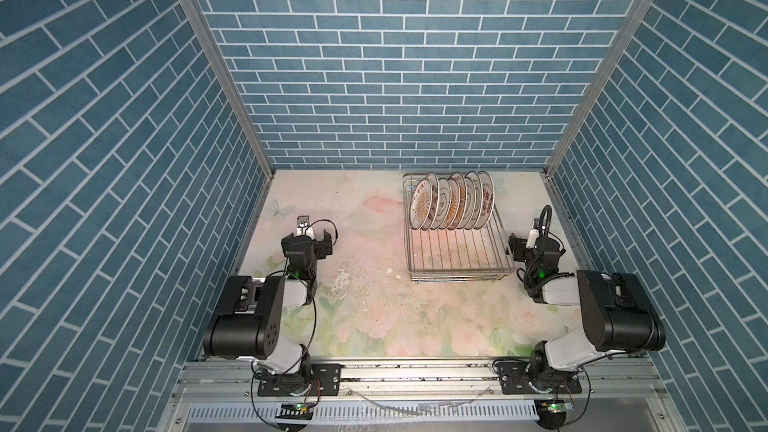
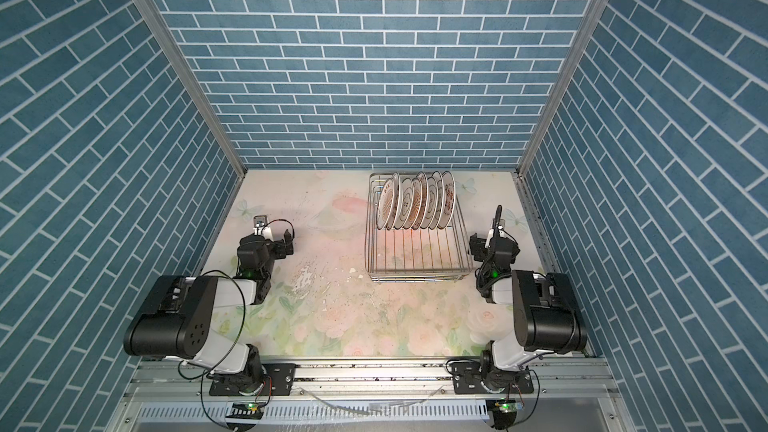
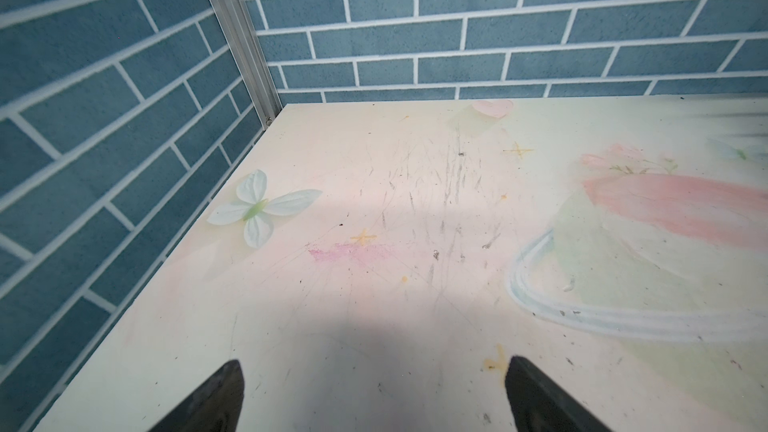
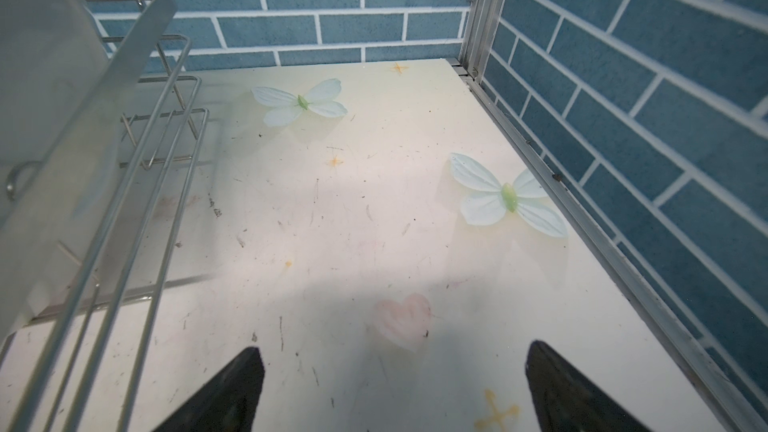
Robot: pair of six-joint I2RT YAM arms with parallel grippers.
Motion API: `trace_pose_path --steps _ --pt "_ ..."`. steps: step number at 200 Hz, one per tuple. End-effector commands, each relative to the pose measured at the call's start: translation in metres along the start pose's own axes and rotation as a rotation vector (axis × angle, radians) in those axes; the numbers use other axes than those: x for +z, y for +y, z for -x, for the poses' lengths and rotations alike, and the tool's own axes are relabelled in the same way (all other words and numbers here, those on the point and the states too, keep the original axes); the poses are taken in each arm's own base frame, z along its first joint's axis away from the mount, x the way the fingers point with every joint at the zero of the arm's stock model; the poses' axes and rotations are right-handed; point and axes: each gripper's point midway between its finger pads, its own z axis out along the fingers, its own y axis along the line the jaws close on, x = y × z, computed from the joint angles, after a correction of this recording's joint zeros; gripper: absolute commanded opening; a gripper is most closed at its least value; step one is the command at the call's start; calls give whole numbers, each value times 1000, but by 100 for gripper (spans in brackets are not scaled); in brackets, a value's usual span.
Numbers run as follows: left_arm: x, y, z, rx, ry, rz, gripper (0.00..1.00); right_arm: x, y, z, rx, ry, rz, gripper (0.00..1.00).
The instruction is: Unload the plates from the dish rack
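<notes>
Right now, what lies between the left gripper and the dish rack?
Nothing: between the left gripper and the dish rack only bare, scuffed table shows, in both top views.

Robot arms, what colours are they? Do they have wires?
The left arm and right arm are both chunky black blocks joined by rounded white sections. Black cables loop over them, and each arm shows a small green light. Their jaws are dark and pointed.

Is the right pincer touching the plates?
Apart. In a top view the right pincer sits beside the rack, near its front; the plates stand at its back, bare wires between.
</notes>
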Motion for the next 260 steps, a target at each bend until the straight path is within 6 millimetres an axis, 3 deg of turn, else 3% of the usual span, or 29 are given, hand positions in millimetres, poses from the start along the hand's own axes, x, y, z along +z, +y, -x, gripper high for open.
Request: trace_pose_path --steps 1,92,146,182,203,234,251,260 --pt "0 0 1 9 -9 4 100 4 1 10 3 -20 6 99" --pt "-3 0 6 10 -17 -1 100 -1 2 17 1 -30 12 99" --pt "-35 -5 50 1 -55 -68 100 -19 1 42 -2 -35 21 99" --pt "-57 -21 87 -111 -168 -197 100 -53 -2 88 78 -103 34 99" --pt "-73 -32 112 -322 -258 -312 100 -78 1 111 149 -131 77 99" --pt "-94 -45 130 -663 -221 -478 100 -115 -11 126 428 -172 71 99" --pt "-109 -57 140 -699 -202 -579 100 -140 -18 120 633 -145 56 99" --pt "-114 -64 141 -725 -190 -631 100 -155 -9 125 622 -170 134 99"
